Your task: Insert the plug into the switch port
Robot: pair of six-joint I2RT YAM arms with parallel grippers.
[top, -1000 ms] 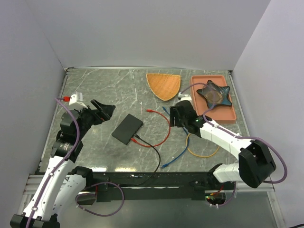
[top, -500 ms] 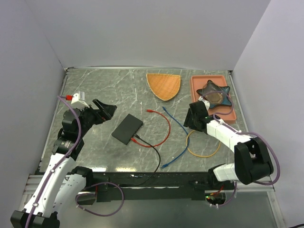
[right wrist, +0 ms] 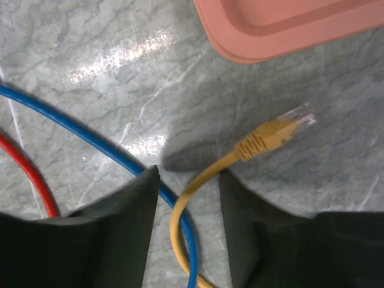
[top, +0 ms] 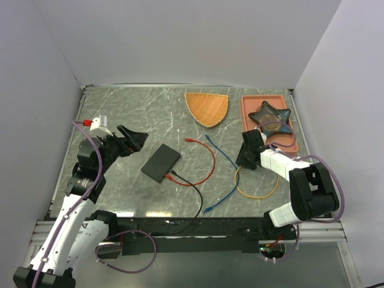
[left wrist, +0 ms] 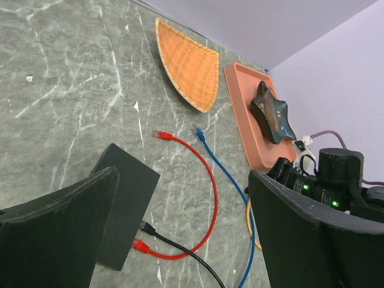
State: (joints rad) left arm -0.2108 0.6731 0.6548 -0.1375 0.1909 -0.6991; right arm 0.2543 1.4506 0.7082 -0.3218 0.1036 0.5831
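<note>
Your right hand straddles the yellow network cable behind its clear plug, not yet pinching; left hand wide open.

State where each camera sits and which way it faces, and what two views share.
Top external: above and behind the arms, looking down on the table; both arms, left gripper and right gripper show.
Left wrist: on the left arm, facing across to the black box and tray; its own open fingers frame the view.
Right wrist: close above the table, facing down at the yellow cable between its own fingers.
Shared: the blue cable shows in both wrist views.
</note>
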